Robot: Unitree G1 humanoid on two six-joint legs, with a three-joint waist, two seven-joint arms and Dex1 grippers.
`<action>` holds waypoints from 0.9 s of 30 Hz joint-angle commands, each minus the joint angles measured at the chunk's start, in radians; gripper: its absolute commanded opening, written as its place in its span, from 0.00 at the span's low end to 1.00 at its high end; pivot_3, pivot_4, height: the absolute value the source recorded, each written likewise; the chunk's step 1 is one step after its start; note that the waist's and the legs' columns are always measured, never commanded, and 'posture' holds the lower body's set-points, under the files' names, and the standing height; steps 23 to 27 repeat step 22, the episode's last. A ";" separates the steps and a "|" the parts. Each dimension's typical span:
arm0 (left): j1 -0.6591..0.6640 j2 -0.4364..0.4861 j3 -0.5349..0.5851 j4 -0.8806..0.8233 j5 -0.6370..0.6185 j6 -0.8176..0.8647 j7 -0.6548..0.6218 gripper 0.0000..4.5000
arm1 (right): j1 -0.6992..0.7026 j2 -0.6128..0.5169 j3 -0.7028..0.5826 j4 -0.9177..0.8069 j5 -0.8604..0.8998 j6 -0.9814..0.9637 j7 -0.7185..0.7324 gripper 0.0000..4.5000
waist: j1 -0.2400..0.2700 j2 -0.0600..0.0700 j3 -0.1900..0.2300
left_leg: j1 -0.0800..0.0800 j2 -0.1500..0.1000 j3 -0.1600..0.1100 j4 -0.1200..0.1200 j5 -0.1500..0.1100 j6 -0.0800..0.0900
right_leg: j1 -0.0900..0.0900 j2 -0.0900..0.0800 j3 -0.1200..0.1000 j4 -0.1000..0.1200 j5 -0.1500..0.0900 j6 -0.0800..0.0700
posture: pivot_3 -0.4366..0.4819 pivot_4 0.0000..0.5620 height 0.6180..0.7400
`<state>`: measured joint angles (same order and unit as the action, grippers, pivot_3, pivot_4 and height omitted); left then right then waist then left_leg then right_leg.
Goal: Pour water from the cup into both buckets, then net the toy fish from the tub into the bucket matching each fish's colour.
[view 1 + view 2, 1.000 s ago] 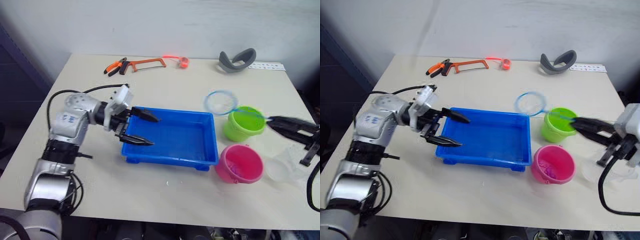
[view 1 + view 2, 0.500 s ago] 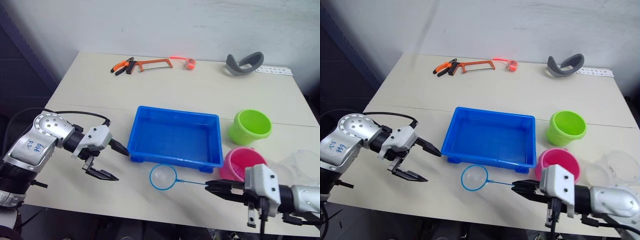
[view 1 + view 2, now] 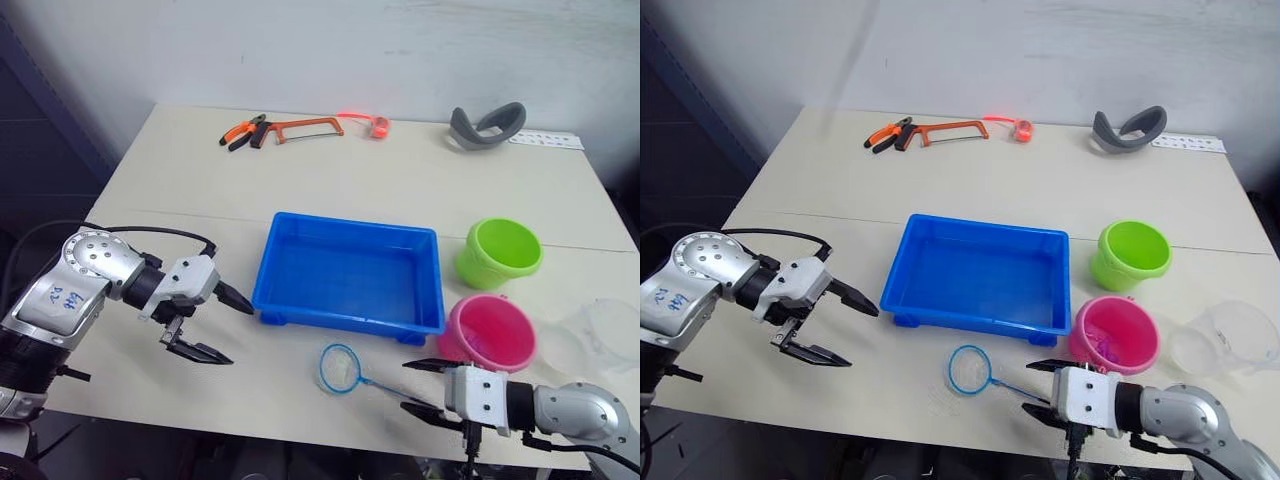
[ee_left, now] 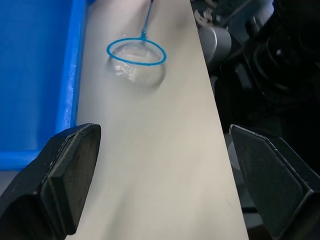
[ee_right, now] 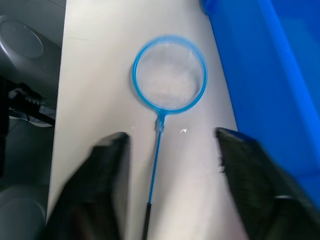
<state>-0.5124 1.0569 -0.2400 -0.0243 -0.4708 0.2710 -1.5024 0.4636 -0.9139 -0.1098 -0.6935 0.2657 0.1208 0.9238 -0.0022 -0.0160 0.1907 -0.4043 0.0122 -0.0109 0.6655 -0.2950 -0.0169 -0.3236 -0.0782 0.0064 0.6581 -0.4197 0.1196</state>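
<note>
Net point(image 3: 970, 369) lies flat on the table point(image 3: 970, 180) just in front of the blue tub point(image 3: 978, 274), handle running from hoop toward the right claw point(image 3: 1040, 392), spread and released. Left claw point(image 3: 845, 330) also spread, farther off.

Left gripper point(image 3: 212, 326) hangs wide open over bare tabletop; the shallow bright blue plastic tub point(image 3: 348, 273) walls off the side past its fingertips. Right gripper point(image 3: 423, 389) is spread too, with the small net with the light-blue hoop point(image 3: 340, 368) lying flat just ahead of its tips. The round pink plastic bucket point(image 3: 496, 332) crowds in just beyond it.
</note>
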 commanded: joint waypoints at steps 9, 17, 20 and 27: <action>-0.166 -0.017 0.016 0.179 -0.078 0.090 -0.112 1.00 | 0.347 0.034 -1.126 -0.063 0.723 0.446 0.173 0.99 | 0.001 -0.002 -0.001 | 0.001 0.000 -0.001 -0.001 0.000 0.000 | 0.003 0.001 -0.001 -0.001 0.000 0.000 | 0.48 0.27 1.00; -0.295 -0.101 0.030 0.463 0.031 0.013 -0.096 1.00 | 0.544 0.127 -1.300 0.313 0.481 0.349 0.331 0.99 | 0.003 -0.003 -0.002 | 0.001 -0.002 0.002 -0.004 -0.002 0.004 | 0.002 0.000 0.001 -0.005 0.000 0.000 | 0.48 0.27 1.00; -0.302 -0.124 0.035 0.500 0.049 -0.019 -0.083 1.00 | 0.549 0.135 -1.306 0.365 0.458 0.344 0.323 0.99 | 0.002 -0.003 -0.002 | 0.001 -0.002 0.002 -0.004 -0.002 0.003 | 0.001 0.000 0.001 -0.005 0.000 0.000 | 0.48 0.27 1.00; -0.302 -0.132 0.040 0.507 0.043 -0.013 -0.089 1.00 | 0.543 0.136 -1.302 0.374 0.460 0.343 0.319 0.99 | 0.002 -0.003 -0.002 | 0.001 -0.002 0.003 -0.004 -0.002 0.003 | 0.001 0.000 0.001 -0.005 0.000 0.000 | 0.48 0.27 1.00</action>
